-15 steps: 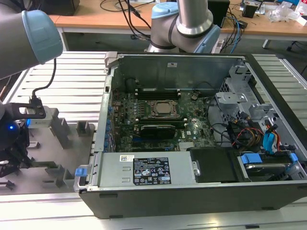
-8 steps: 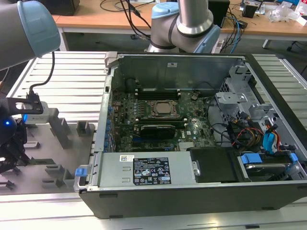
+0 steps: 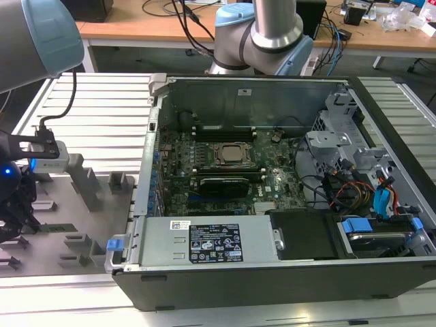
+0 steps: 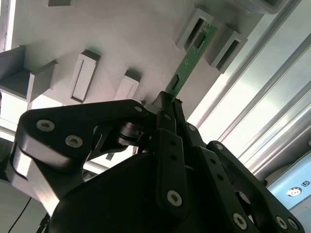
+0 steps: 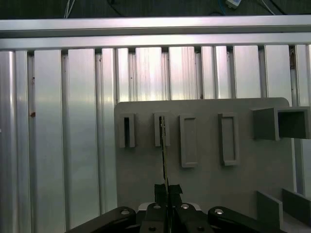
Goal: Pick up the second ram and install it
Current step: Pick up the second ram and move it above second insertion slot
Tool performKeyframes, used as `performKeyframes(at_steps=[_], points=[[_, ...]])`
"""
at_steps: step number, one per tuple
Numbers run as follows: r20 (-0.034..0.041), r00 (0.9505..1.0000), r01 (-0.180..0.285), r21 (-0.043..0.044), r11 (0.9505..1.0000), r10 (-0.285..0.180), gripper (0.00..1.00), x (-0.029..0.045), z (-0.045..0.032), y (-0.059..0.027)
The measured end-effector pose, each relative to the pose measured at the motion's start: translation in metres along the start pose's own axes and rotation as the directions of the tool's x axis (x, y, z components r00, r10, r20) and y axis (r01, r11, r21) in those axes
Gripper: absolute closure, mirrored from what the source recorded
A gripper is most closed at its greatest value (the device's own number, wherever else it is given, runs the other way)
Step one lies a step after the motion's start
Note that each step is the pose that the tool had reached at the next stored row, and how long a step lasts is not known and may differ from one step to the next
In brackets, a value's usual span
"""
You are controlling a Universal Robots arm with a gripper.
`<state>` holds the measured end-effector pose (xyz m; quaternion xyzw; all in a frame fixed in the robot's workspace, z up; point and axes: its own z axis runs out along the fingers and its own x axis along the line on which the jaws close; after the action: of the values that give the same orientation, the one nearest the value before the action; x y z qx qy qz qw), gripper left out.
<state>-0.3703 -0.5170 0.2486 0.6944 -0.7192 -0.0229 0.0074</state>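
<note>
My tool (image 4: 167,101) is closed on one end of the second ram (image 4: 191,56), pressing its flat faces so that, I think, it cannot twist; the other end is at a slot of the grey tray (image 5: 136,184).

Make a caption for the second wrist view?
Gripper clamps the second ram, its far end at a grey tray block.

Counter (image 3: 95,109): pale ribbed alu slats w/ narrow grooves; same slats in both wrist views, bright glare along the rail (image 5: 155,42) at its edge. Behind it in the exterior view: wooden desk (image 3: 150,28) w/ black cables (image 3: 185,24), dark box (image 3: 95,8) twd the exterior view's left, crumpled clear plastic (image 3: 402,17) twd its right. Light even, soft.
</note>
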Motion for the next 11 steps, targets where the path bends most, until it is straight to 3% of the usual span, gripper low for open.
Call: performKeyframes(at_steps=[11], points=[[0.0000,1.0000,0.000,0.0000,1.0000,0.000,0.87,-0.0005,-0.0200,0.0009]])
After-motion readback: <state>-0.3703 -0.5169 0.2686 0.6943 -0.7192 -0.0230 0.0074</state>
